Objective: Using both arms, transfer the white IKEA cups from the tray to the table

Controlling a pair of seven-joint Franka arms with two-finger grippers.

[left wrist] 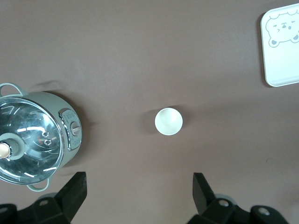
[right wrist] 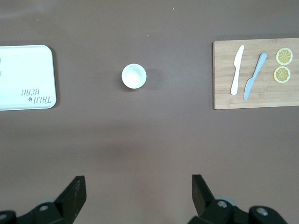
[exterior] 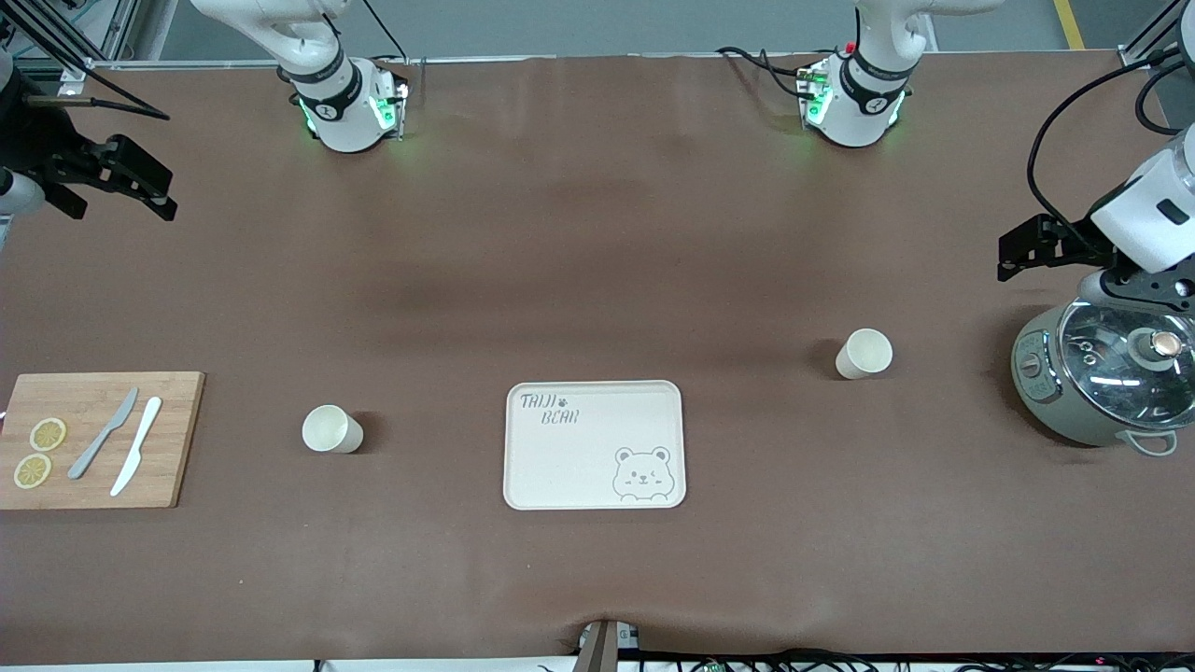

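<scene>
Two white IKEA cups stand upright on the brown table, one on each side of the cream bear-print tray [exterior: 560, 467]. One cup [exterior: 331, 429] is toward the right arm's end and also shows in the right wrist view [right wrist: 134, 76]. The other cup [exterior: 864, 354] is toward the left arm's end and also shows in the left wrist view [left wrist: 168, 121]. My right gripper [exterior: 166, 194] hangs open and empty over the table's right-arm end [right wrist: 138, 186]. My left gripper [exterior: 1006, 257] hangs open and empty beside the pot [left wrist: 139, 184]. Both are well apart from the cups.
A wooden cutting board [exterior: 93, 401] with a grey knife [exterior: 103, 434], a white knife [exterior: 136, 457] and two lemon slices [exterior: 47, 434] lies at the right arm's end. A grey-green pot with a glass lid [exterior: 1111, 373] stands at the left arm's end, under the left wrist.
</scene>
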